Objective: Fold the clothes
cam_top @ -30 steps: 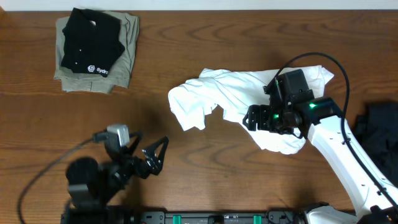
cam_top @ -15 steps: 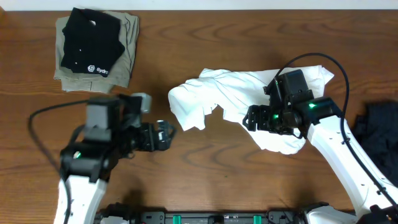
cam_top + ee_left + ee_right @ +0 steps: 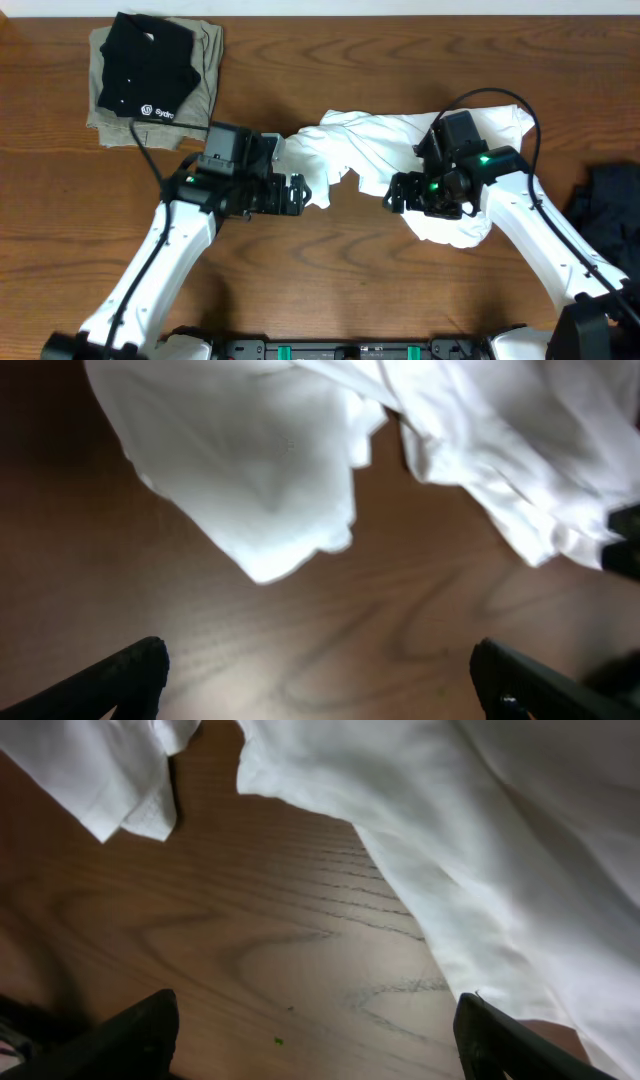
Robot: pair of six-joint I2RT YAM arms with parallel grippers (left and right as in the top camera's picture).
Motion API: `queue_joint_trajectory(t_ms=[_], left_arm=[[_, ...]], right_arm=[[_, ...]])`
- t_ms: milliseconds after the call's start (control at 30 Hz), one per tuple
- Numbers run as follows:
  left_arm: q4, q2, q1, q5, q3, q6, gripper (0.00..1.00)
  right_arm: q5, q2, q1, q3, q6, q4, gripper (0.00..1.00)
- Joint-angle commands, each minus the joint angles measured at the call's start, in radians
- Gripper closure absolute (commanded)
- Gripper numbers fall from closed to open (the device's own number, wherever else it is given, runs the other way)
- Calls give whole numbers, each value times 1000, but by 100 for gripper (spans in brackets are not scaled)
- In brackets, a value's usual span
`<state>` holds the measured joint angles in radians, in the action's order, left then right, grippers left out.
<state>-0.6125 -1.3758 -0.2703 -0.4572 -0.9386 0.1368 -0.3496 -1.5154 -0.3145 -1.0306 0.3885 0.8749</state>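
Lying crumpled right of the table's centre, the white T-shirt spreads in wrinkled folds, one loose flap reaching out at its left end. I see my left gripper just beside that flap, jaws spread wide with only bare wood between them. My right gripper hovers at the shirt's near edge, equally wide and empty. In the far left corner a folded black shirt rests on a khaki garment.
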Motion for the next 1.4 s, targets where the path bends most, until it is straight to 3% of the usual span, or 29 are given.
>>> queue_joint_trajectory(t_ms=[0, 300, 600, 1100, 1367], left_arm=[[32, -72, -2, 40, -10, 25, 2], [104, -272, -2, 37, -10, 95, 0], [183, -308, -4, -29, -8, 113, 19], [222, -409, -4, -58, -8, 153, 25], [237, -409, -4, -86, -8, 154, 63]], right_arm=[[-20, -20, -39, -1, -23, -9, 14], [-11, -26, -68, -1, -19, -37, 14], [13, -26, -68, -1, -14, -37, 14], [13, -26, -68, -1, -14, -34, 16], [32, -28, -77, 0, 1, -34, 30]])
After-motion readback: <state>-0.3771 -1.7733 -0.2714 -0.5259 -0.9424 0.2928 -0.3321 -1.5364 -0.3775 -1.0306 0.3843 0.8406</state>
